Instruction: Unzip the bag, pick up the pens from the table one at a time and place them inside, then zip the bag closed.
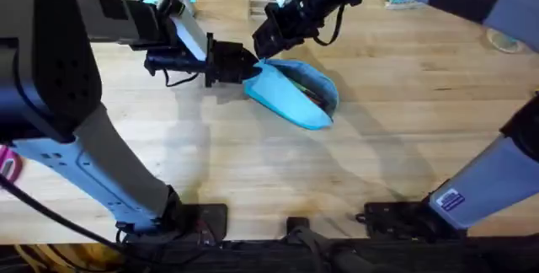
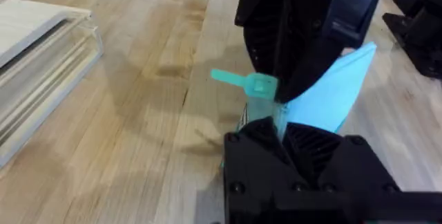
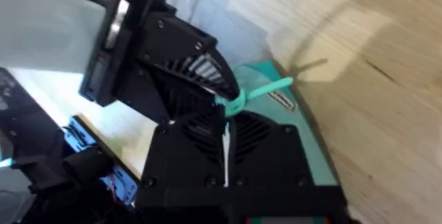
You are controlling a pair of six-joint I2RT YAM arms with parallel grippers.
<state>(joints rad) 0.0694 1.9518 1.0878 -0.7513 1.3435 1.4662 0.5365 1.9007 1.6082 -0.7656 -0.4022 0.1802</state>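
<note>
Both arms are crowded over the bag [image 1: 290, 96], the light blue pouch lying on the worktop [image 1: 404, 138] with its long axis slanting away from the left arm's base. The zipper mouth gapes along the upper side, and something dark shows inside the opening, too small to name. The left hand [image 1: 244, 64] comes in along the worktop and meets the bag's near end; in the left wrist view its black fingers [image 2: 259, 137] are pinched together on the fabric at that end, a clamped grip on the bag [image 2: 331, 92]. The right hand [image 1: 263, 47] reaches down onto that same end, just beside the left hand, practically knuckle to knuckle. In the right wrist view its two fingers [image 3: 200, 137] are pressed tight with hardly a slit between them, and the teal zipper pull [image 3: 259, 92] sticks out right at their tips; whether the pull is truly caught between them I cannot tell. The same teal pull [image 2: 238, 80] shows in the left wrist view, poking out sideways just past the bag's end. A clear plastic case [image 2: 41, 65] sits well apart from the bag.
</note>
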